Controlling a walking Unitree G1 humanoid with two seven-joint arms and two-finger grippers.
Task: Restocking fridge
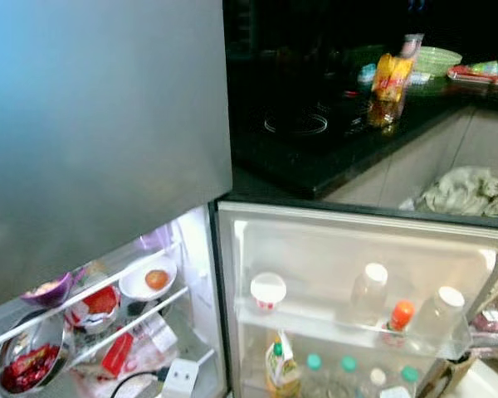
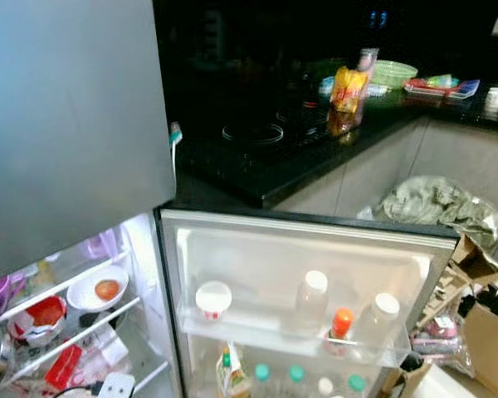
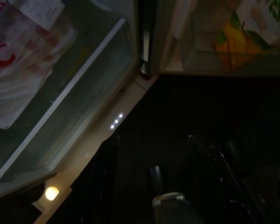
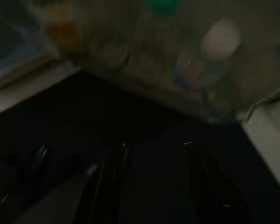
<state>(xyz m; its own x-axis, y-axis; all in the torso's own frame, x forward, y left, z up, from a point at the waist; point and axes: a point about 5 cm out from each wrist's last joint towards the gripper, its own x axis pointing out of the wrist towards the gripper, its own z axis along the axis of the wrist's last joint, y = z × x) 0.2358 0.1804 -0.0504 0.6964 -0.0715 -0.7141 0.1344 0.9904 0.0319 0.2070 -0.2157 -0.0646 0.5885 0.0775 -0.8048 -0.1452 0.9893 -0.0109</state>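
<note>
Grey upper fridge door shut, lower fridge door swung wide open — use that open door as landmark. On its top shelf: white cup at the hinge side, then two clear bottles with white caps, small orange-capped bottle between them. Below that shelf, a juice carton and green-capped bottles. Left of the door, inside wire shelves — white bowl, purple bowl, steel bowl. Behind the door, black counter with a yellow bag and green basket. Left gripper hangs low at the door's foot, fingers apart, holding nothing. Right gripper dark and blurred near the bottles, fingers apart too.
</note>
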